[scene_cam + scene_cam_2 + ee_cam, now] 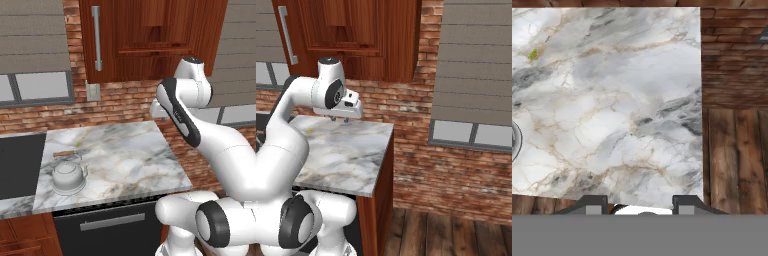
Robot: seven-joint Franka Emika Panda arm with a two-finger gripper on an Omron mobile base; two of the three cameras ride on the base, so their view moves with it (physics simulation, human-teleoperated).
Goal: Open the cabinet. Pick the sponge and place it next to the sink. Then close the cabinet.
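The reddish-brown cabinet (145,40) hangs on the brick wall above the counter, its panelled door shut; the silver bar handle (96,38) runs down its left side. The cabinet (351,35) also tops the right base view. The sponge is hidden. The dark sink (19,166) lies at the left end of the marble. My gripper (338,119) hovers over the counter's far right part, below the cabinet, pointing down. In the hand view my gripper (639,206) is open, with bare marble under its widely spaced fingertips (594,205).
A white-grey kettle (67,175) stands on the marble counter (125,155) near its front left. A tiny green speck (533,54) lies on the marble near the wall. Below the counter is a black appliance front with a grey handle (112,221). Wooden floor (446,235) lies right of the counter.
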